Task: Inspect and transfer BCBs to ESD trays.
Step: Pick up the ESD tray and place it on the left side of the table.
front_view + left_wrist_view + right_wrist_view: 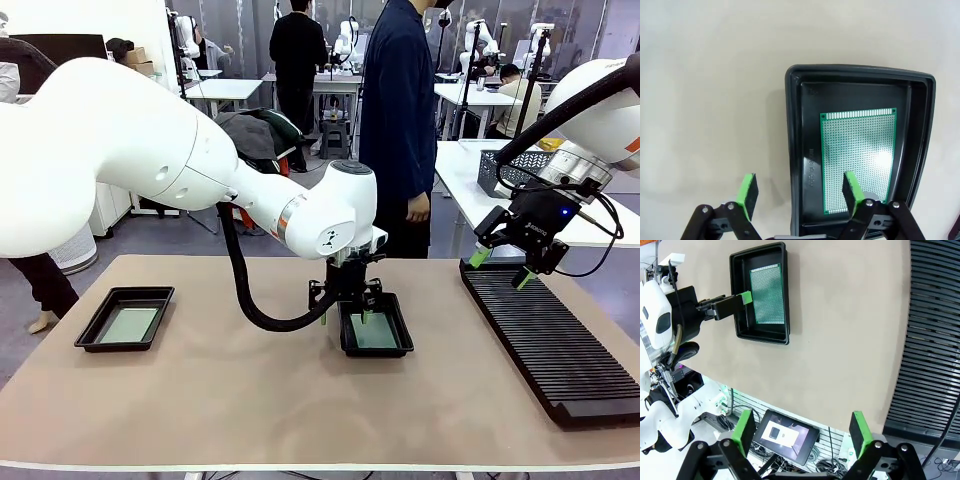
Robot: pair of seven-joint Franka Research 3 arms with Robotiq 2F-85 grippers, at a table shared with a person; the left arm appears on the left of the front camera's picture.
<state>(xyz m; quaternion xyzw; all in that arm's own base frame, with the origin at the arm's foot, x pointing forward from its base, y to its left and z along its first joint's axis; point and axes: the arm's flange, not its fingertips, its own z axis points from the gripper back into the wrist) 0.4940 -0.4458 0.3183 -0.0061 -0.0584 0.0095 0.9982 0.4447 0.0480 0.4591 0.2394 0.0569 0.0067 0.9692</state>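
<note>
In the centre of the front view the left gripper (345, 312) hangs with jaws apart and empty over the left rim of a black tray (401, 345) holding a BCB (375, 332), another tray (100, 325) with a BCB (129, 324) lies at left, and the right gripper (503, 266) waits wide and empty above the slotted rack (555, 340) at right.

2 black ESD trays (376, 335) (126, 318) each hold 1 flat green BCB (857, 160) (128, 324).
</note>
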